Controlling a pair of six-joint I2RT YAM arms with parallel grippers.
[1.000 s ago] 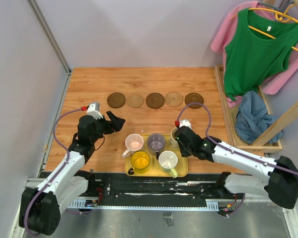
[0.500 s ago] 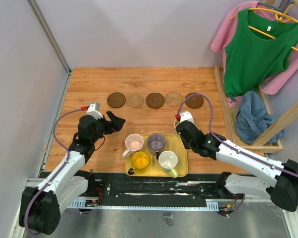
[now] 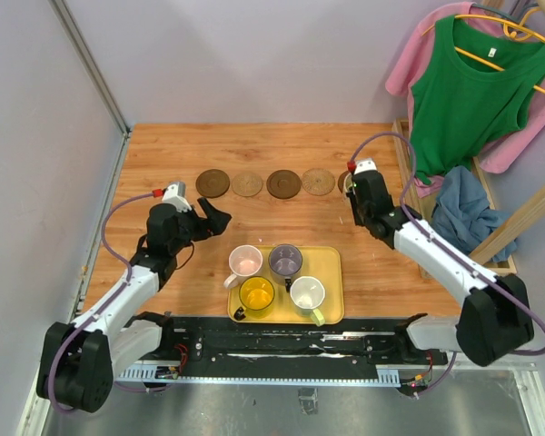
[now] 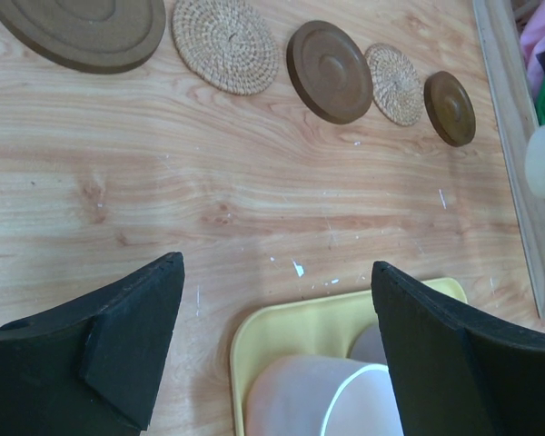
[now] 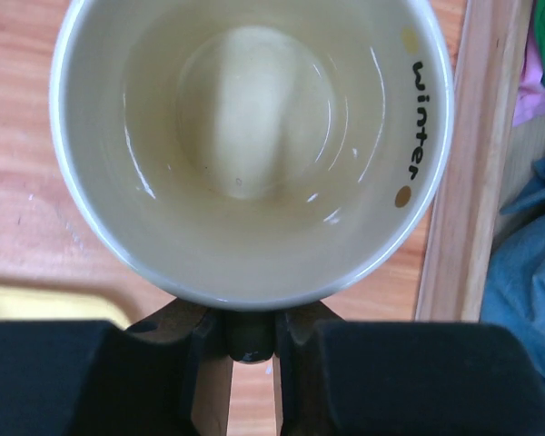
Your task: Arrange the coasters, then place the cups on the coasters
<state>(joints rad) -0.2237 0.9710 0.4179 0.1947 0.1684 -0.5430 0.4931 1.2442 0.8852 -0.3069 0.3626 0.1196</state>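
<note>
Gripping the cream glazed mug (image 5: pixel 254 145) by its handle, my right hand (image 5: pixel 250 341) holds it above or just right of the rightmost dark brown round coaster (image 4: pixel 450 107); left hand (image 4: pixel 277 350) gapes empty.

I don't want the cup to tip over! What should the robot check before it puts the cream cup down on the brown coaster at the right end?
1. The right pincer is shut on the handle of the cream cup: ok.
2. The cup is upright and empty: ok.
3. The brown coaster at the end of the row is bare: ok.
4. The cup is centred over that coaster: cannot tell, the cup hides what is under it.
5. The left pincer is open and well away from the cup: ok.
</note>
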